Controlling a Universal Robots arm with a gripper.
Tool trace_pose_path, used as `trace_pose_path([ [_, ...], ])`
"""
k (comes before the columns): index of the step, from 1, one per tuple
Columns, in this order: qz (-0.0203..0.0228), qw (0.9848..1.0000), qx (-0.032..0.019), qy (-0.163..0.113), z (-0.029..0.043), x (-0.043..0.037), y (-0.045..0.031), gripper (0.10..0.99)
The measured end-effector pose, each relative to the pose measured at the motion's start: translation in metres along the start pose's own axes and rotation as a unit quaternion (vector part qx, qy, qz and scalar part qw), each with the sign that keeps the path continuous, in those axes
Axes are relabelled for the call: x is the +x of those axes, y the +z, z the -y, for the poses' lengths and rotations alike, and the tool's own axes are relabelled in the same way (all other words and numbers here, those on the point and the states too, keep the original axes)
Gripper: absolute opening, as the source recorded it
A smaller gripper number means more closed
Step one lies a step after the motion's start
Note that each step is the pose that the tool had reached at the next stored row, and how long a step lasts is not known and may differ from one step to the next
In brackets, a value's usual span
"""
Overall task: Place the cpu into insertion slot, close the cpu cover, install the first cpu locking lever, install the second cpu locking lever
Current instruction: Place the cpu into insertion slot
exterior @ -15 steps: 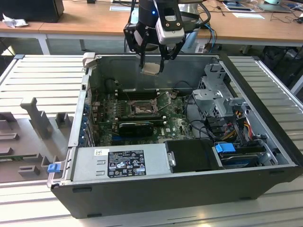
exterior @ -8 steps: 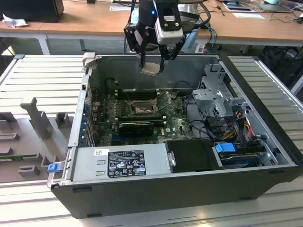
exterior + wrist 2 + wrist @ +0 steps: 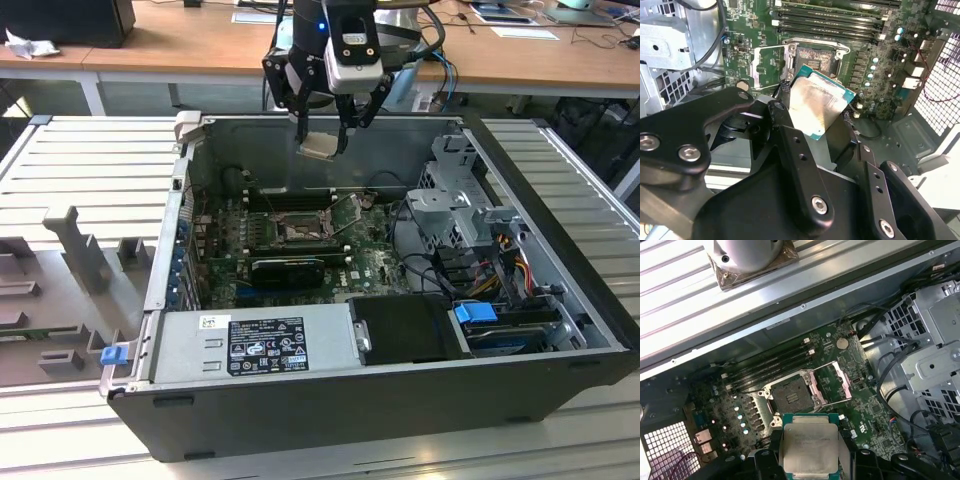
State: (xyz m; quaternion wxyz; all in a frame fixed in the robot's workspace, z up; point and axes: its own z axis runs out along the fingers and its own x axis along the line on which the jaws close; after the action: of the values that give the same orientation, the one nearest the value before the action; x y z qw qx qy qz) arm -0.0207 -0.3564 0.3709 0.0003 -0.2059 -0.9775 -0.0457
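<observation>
My gripper [image 3: 320, 143] hangs above the open computer case, shut on the cpu [image 3: 318, 147] by its edges. The cpu's pale silver top shows in both wrist views [image 3: 817, 105] [image 3: 810, 447], held between the black fingers [image 3: 790, 145]. Well below it, on the green motherboard, lies the insertion slot [image 3: 297, 232] [image 3: 792, 396] [image 3: 812, 61], dark, square and uncovered. The cpu cover [image 3: 832, 385] [image 3: 767, 65] is swung up and stands open beside the slot. A thin wire lever [image 3: 350, 215] sticks up next to the socket. The cpu is clear of the slot, touching nothing but the fingers.
A grey power supply [image 3: 270, 345] fills the case's front. A metal drive cage [image 3: 460, 200] with cables stands at the exterior view's right. Memory slots [image 3: 775, 365] run behind the socket, and a black ribbed bar [image 3: 285, 268] lies in front of it. The case sits on a ribbed metal table [image 3: 90, 160].
</observation>
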Motion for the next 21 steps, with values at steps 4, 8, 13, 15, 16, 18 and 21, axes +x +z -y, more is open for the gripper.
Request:
trace_pose_path([
  [4,0.0007,1.0,-0.0002,0.008,0.0,0.0,0.0,0.529],
  [8,0.0013,0.9999,-0.0003,0.015,0.0,0.0,0.0,0.529],
  [13,0.0022,0.9997,-0.0005,0.025,0.0,0.0,0.0,0.529],
  [15,0.0027,0.9995,-0.0006,0.031,0.0,0.0,0.0,0.529],
  [16,0.0029,0.9995,-0.0006,0.033,0.0,0.0,0.0,0.529],
  [18,0.0034,0.9993,-0.0007,0.038,0.0,0.0,0.0,0.529],
  [21,0.004,0.999,-0.0008,0.045,0.0,0.0,0.0,0.529],
])
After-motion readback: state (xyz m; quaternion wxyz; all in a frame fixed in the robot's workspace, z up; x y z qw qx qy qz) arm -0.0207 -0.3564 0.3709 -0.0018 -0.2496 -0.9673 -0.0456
